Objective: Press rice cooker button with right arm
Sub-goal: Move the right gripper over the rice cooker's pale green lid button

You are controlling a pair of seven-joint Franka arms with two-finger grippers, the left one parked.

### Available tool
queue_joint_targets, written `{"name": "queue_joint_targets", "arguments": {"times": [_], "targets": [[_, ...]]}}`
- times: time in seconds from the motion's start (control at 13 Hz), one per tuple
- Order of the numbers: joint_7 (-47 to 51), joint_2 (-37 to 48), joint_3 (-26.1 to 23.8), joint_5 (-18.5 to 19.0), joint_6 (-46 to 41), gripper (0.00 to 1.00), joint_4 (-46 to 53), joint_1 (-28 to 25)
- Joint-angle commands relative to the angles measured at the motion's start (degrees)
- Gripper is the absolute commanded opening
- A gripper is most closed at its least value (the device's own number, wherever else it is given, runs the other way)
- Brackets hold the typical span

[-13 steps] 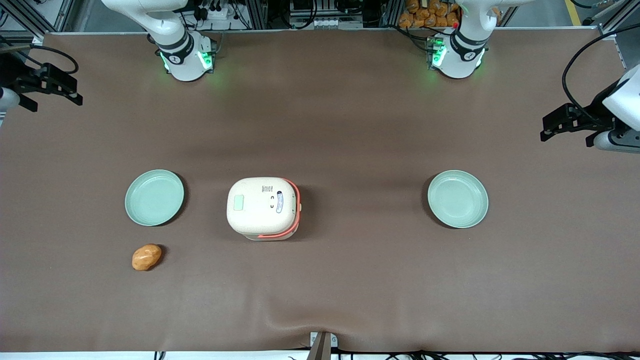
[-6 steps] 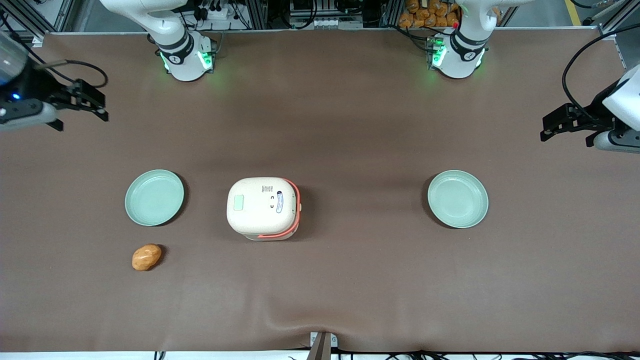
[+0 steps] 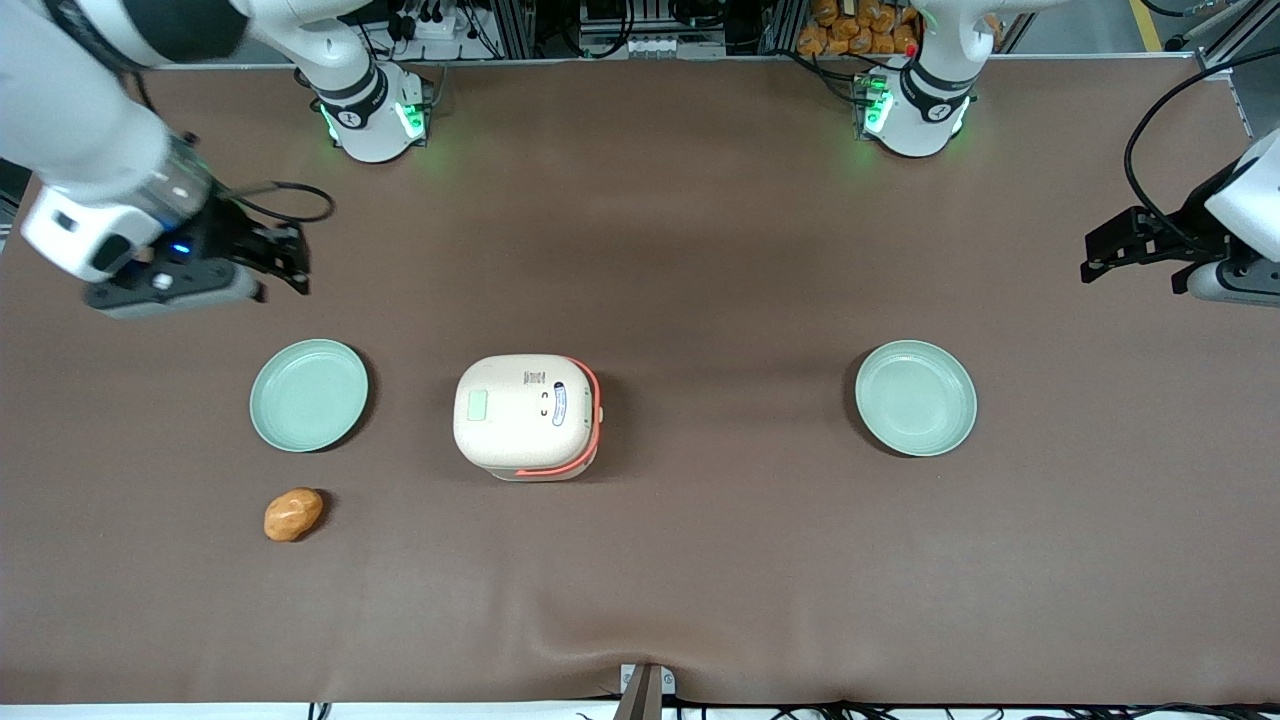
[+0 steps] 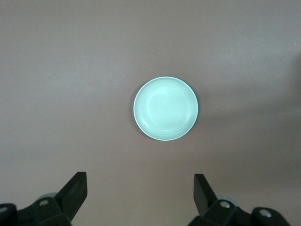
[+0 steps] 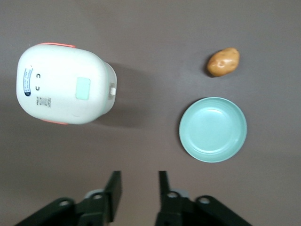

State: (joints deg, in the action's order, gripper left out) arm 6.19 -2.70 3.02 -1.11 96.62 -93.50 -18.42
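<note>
The right arm [image 3: 90,130] holds its tool [image 3: 290,262] above the brown tabletop [image 3: 700,250], farther from the front camera than a pale green plate [image 3: 308,394]. The tool's fingers [image 5: 114,188] stand slightly parted, grasping nothing. The closed rice cooker [image 3: 527,416] sits mid-tabletop beside that plate. A potato [image 3: 293,514] lies nearer the camera.

The right arm [image 3: 90,130] hangs in air, its tool [image 3: 290,262] with fingers slightly parted.
</note>
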Motion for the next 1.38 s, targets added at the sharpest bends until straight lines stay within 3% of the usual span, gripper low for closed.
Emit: {"name": "queue_joint_targets", "arguments": {"times": [0.0, 0.15, 0.23, 0.54, 1.31], "targets": [[3.6, -3.3, 0.5, -0.6, 2.1, 0.14, 1.4, -2.6], [5.3, -5.1, 0.5, -0.7, 5.3, 0.01, 1.4, -4.5], [7.4, -6.3, 0.5, -0.7, 6.6, 0.0, 1.4, -5.1], [17.4, -10.9, 0.5, -0.8, 12.4, 0.0, 1.4, -8.9], [17.5, -18.9, 0.5, -0.8, 20.3, 0.0, 1.3, -9.0]]}}
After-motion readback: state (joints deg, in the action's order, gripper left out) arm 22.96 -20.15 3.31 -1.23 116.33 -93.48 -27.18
